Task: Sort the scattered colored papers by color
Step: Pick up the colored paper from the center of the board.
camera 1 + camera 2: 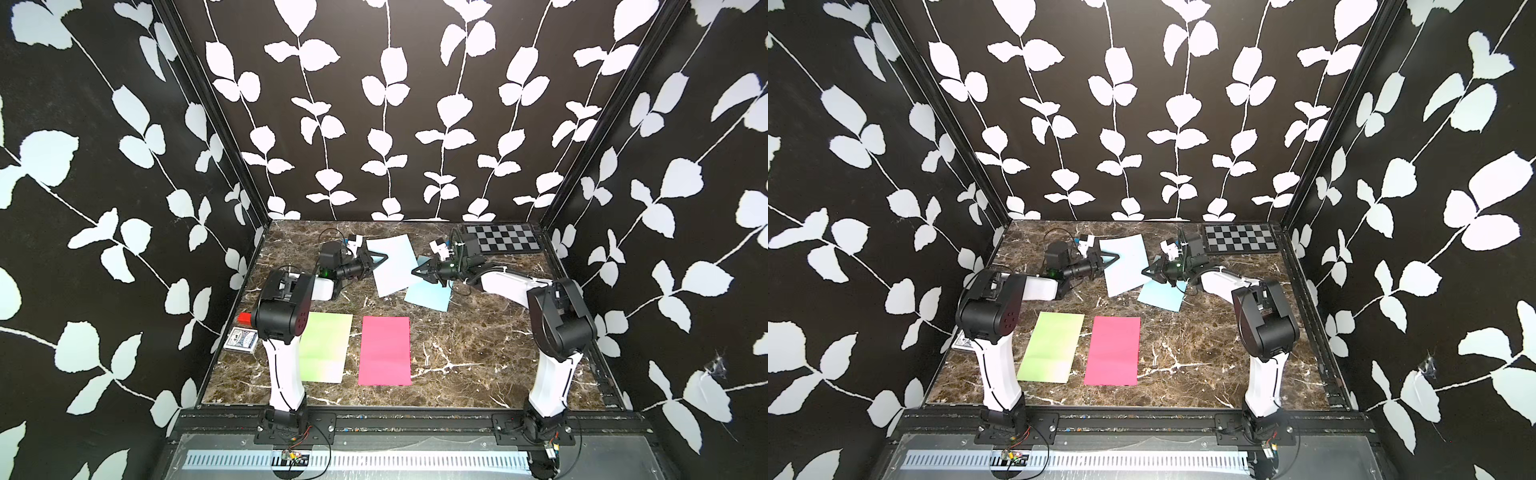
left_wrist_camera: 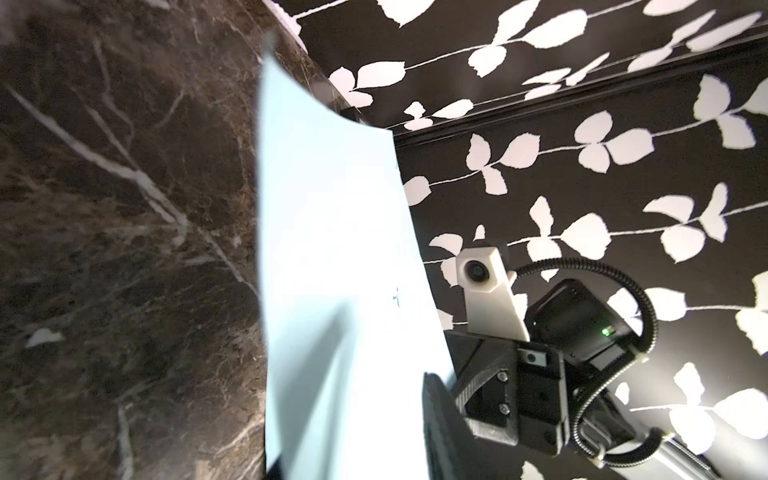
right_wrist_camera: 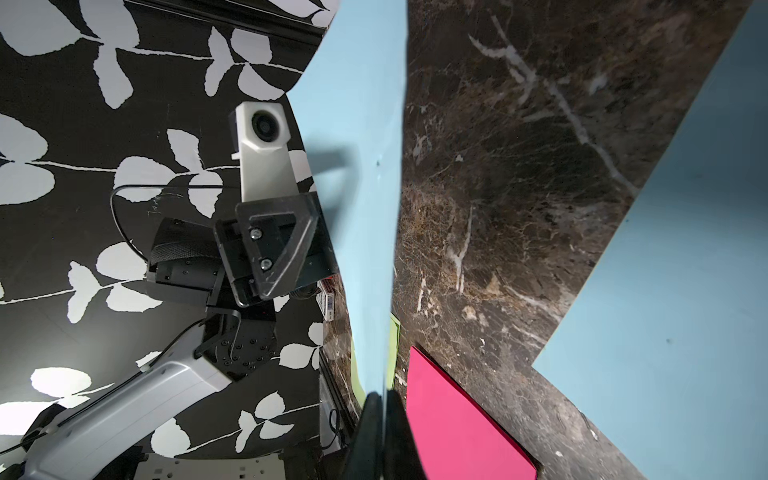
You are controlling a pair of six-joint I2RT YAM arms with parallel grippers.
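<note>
A pale light blue paper [image 1: 395, 266] [image 1: 1127, 266] hangs lifted and curved between both grippers at the back of the table. My right gripper [image 1: 415, 272] [image 3: 384, 399] is shut on its right edge. At the sheet's left edge, my left gripper [image 1: 384, 257] [image 2: 353, 419] has its jaws apart, and the sheet [image 2: 332, 249] runs between them. A second light blue paper [image 1: 430, 295] [image 3: 665, 291] lies flat under the right gripper. Near the front lie a light green paper [image 1: 326, 347] [image 1: 1052, 347] and, to its right, a hot pink paper [image 1: 384, 351] [image 1: 1113, 351].
A black-and-grey checkerboard panel [image 1: 505, 239] lies in the back right corner. A small patterned card box [image 1: 241, 340] and a red object [image 1: 244, 318] sit at the left edge by the left arm's elbow. Leaf-patterned walls enclose three sides of the marble table [image 1: 478, 353].
</note>
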